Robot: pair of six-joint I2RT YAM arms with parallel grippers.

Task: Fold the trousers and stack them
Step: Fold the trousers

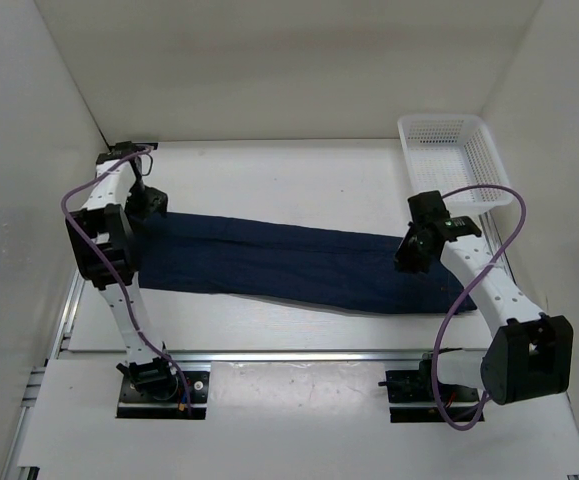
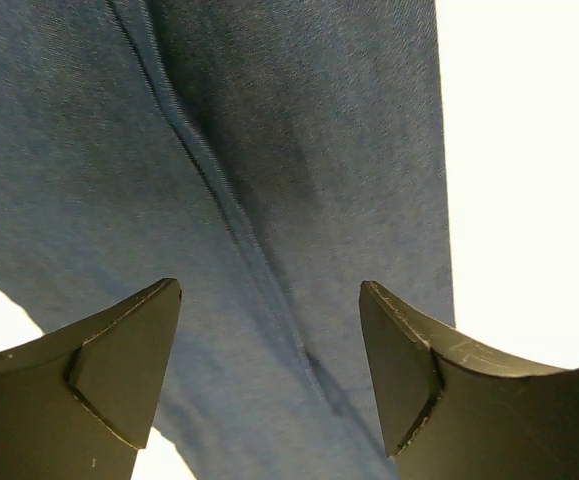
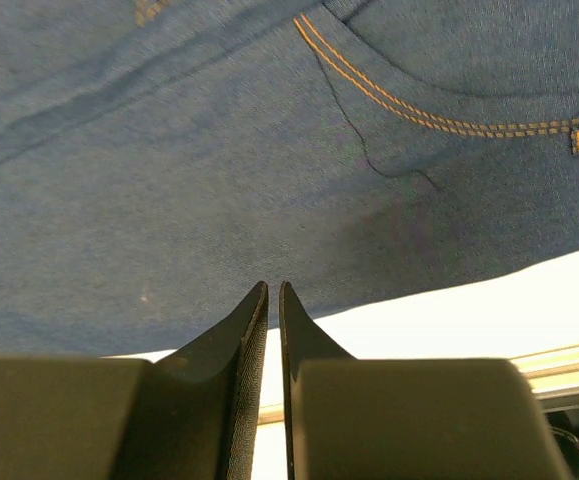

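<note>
Trousers [image 1: 279, 265] at an early stage of folding — top view, with both wrist views as insets. I see the denim lying flat on the table [image 1: 269, 170] as one long band, unfolded along its length. The waist end, marked by a pocket's orange stitching [image 3: 419, 115], lies nearest the white mesh basket [image 1: 449, 150], just on the near side of it, and the leg ends lie far from the basket. From the band's narrow width I judge that one leg is already laid over the other, so the lengthwise fold counts as done, though no view shows the layers plainly. The left gripper [image 2: 269, 300] hangs over the end farthest from the basket with its jaws wide apart, a leg seam [image 2: 209, 170] showing below and between them, nothing clamped. The right gripper [image 3: 273, 290] sits at the basket end, over the edge turned away from the basket, its jaws all but together — only a thin slit between them and no cloth in it. Left to do, as I read it: bring one end over the other, then set the bundle where it is to be stacked; neither arm has hold of the cloth, so each cross fold calls for a fresh grasp
</note>
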